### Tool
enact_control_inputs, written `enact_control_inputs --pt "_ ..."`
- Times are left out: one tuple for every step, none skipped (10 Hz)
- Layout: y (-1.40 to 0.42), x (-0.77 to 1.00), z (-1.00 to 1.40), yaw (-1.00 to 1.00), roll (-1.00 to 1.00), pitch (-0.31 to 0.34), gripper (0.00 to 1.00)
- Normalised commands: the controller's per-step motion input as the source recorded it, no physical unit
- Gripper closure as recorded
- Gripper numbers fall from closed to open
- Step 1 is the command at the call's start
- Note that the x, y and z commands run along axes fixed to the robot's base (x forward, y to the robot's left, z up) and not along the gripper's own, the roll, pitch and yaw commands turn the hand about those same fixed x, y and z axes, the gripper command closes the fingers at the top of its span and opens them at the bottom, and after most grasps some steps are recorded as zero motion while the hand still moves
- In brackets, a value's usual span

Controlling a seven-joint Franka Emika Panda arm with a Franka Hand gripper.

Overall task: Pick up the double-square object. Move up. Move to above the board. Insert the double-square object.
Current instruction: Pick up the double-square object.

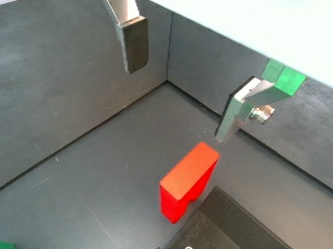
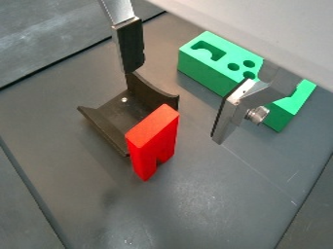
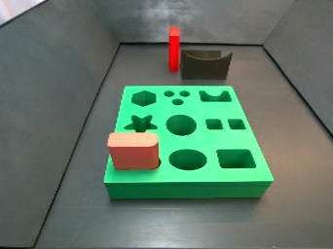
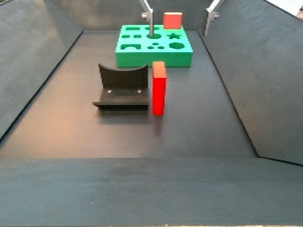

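Note:
The double-square object (image 3: 173, 49) is a tall red piece standing upright on the dark floor, right beside the fixture (image 3: 204, 63). It also shows in the other side view (image 4: 159, 89) and in both wrist views (image 1: 189, 180) (image 2: 154, 141). The green board (image 3: 189, 136) lies flat apart from it and shows in a wrist view (image 2: 219, 63). My gripper (image 2: 182, 83) hangs open and empty above the floor, higher than the red piece and not touching it. Its fingers (image 1: 134, 44) stand wide apart. In a side view only its fingertips (image 4: 148, 11) show, at the frame's upper edge.
A salmon-pink rounded block (image 3: 132, 151) sits on the board's corner, also seen in the other side view (image 4: 173, 19). The dark fixture (image 4: 124, 86) stands against the red piece. Grey walls (image 3: 78, 58) enclose the floor on all sides.

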Motion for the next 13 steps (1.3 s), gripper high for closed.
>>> enact_control_inputs --pt "-0.01 0.31 -0.4 -0.2 0.03 -0.121 0.0" --pt "-0.02 0.85 -0.63 -0.02 0.06 -0.074 0.0" --pt "0.0 0.72 -0.74 0.0 0.07 -0.123 0.0" --pt "0.01 0.47 -0.79 0.0 0.07 -0.147 0.0" --pt "0.01 0.18 -0.82 0.0 0.14 -0.116 0.0" --pt "0.0 0.11 -0.84 0.0 0.17 -0.096 0.0" --pt "0.0 0.0 -0.87 0.0 0.18 -0.114 0.0" --pt "0.0 -0.05 -0.87 0.0 0.17 -0.129 0.0" --pt "0.0 -0.21 -0.78 -0.02 0.17 -0.18 0.0" --pt "0.0 -0.22 -0.16 0.0 0.02 -0.174 0.0" --pt "0.0 0.0 0.0 0.0 0.0 0.0 0.0" --pt "0.0 0.0 0.0 0.0 0.0 0.0 1.0" --pt "0.0 0.0 0.0 0.0 0.0 0.0 1.0"
